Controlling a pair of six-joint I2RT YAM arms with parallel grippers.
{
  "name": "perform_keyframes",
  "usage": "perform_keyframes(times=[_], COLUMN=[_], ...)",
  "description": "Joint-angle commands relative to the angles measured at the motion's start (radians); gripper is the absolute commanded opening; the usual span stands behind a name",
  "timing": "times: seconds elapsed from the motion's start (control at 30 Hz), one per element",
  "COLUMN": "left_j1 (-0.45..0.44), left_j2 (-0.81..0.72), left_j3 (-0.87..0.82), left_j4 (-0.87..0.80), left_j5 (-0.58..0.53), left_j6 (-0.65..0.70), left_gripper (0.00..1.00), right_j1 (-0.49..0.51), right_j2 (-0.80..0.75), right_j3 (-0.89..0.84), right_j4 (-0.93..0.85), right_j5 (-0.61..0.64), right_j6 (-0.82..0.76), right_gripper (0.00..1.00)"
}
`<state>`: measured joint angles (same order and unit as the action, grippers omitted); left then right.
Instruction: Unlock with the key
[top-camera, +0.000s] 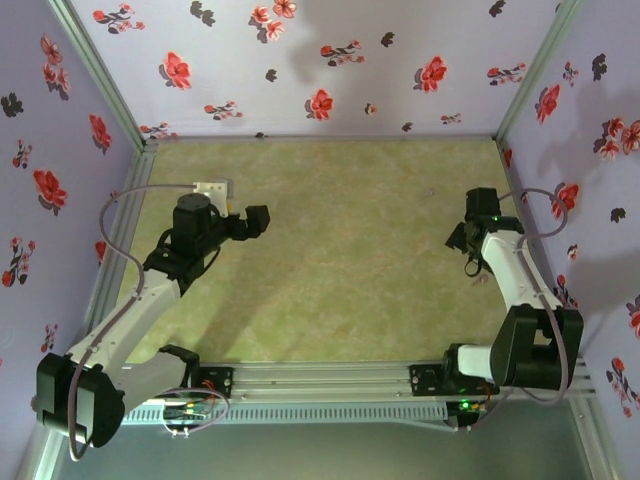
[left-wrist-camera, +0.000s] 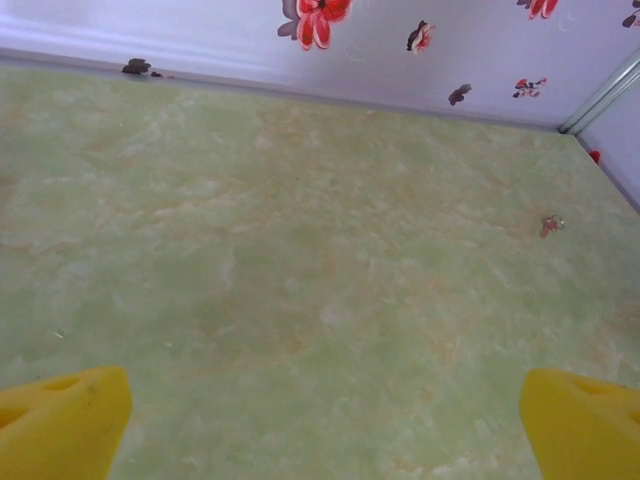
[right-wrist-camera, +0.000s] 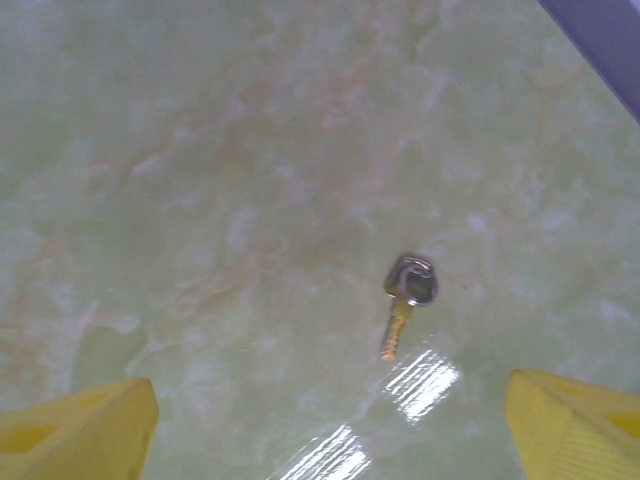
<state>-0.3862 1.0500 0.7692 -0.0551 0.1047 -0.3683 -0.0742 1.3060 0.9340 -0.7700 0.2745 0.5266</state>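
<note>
Little of the task is done: the key (right-wrist-camera: 408, 290) lies loose on the green table (right-wrist-camera: 200, 150), right of centre in the right wrist view. Just below it in that frame is the right gripper (right-wrist-camera: 325, 430), its jaws wide apart with nothing between them. The left gripper (left-wrist-camera: 320, 430) is equally spread and empty. A small pale block (top-camera: 212, 189), upper left in the overhead view beside the left arm (top-camera: 150, 290), is that arm's wrist camera mount, not the lock. Grasping, inserting and turning the key are all left to do.
</note>
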Motion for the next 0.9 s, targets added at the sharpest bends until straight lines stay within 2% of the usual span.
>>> perform_keyframes(times=[0.0, 0.23, 0.37, 0.5, 0.87], left_j1=[-0.005, -0.005, -0.005, -0.006, -0.005], left_j2=[0.005, 0.005, 0.011, 0.018, 0.013], left_j3=[0.022, 0.031, 0.027, 0.030, 0.021], left_j4=[-0.016, -0.034, -0.028, -0.024, -0.022], left_j5=[0.032, 0.038, 0.036, 0.036, 0.036], left_j6=[-0.031, -0.030, -0.034, -0.040, -0.037], left_gripper=[1.00, 1.00, 0.99, 0.99, 0.99], right_j1=[-0.039, -0.146, -0.153, -0.186, -0.188], right_j2=[0.039, 0.106, 0.139, 0.183, 0.295], right_j3=[-0.039, -0.089, -0.104, -0.106, -0.093], right_j4=[-0.001, 0.068, 0.101, 0.149, 0.216], right_j5=[0.013, -0.038, -0.047, -0.073, -0.099], right_j6=[0.025, 0.025, 0.026, 0.035, 0.039], right_gripper=[0.89, 0.79, 0.76, 0.68, 0.51])
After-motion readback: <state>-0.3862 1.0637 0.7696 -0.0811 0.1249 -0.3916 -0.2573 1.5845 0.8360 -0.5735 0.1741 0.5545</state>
